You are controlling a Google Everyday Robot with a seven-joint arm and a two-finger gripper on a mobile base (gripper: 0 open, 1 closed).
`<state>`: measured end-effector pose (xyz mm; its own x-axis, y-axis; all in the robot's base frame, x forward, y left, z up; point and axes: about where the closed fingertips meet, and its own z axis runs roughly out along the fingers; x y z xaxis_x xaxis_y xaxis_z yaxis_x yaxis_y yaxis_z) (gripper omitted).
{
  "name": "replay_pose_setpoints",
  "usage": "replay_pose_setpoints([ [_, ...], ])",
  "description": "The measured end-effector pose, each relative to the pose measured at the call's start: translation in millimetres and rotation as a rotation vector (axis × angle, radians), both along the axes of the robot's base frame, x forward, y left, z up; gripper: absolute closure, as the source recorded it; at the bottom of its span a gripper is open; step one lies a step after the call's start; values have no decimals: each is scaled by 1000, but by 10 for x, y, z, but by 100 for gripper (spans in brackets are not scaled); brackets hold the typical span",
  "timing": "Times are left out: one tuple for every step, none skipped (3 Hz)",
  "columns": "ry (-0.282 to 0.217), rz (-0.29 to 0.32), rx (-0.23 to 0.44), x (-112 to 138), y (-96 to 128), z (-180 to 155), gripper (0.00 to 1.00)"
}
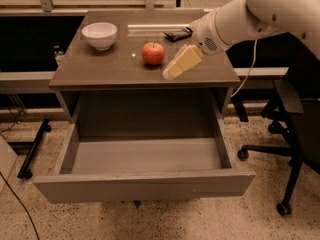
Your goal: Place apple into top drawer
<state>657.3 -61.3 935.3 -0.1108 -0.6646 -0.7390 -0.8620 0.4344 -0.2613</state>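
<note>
Approach is being judged as the step in hand: apple (153, 53) is sitting on the desk (100, 68), near the middle, untouched, and nothing is being carried. Gripper (172, 71) is being held just right of the apple and slightly nearer the front edge, low over the desk, tips angled down-left, apart from the fruit. Whether it is open or closed cannot be told from this angle. Top drawer (145, 184) is standing open below the desk, so no pulling is being called for.

Next move, as judged: gripper is being required to shift left onto the apple, close around it, lift, then carry it forward past the front edge and down into the drawer. Round fruit could be nudged and rolled if clipped from the side.

Desk top is brown, smooth and slightly glossy. White bowl (99, 35) is sitting back left, small dark object (178, 33) back right. Speckled floor is showing below, black office chair (295, 129) at right.
</note>
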Motion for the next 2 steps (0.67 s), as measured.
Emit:
replay_pose_setpoints([
  [-3, 5, 27, 163, 121, -58, 0],
  [4, 29, 67, 374, 298, -147, 0],
])
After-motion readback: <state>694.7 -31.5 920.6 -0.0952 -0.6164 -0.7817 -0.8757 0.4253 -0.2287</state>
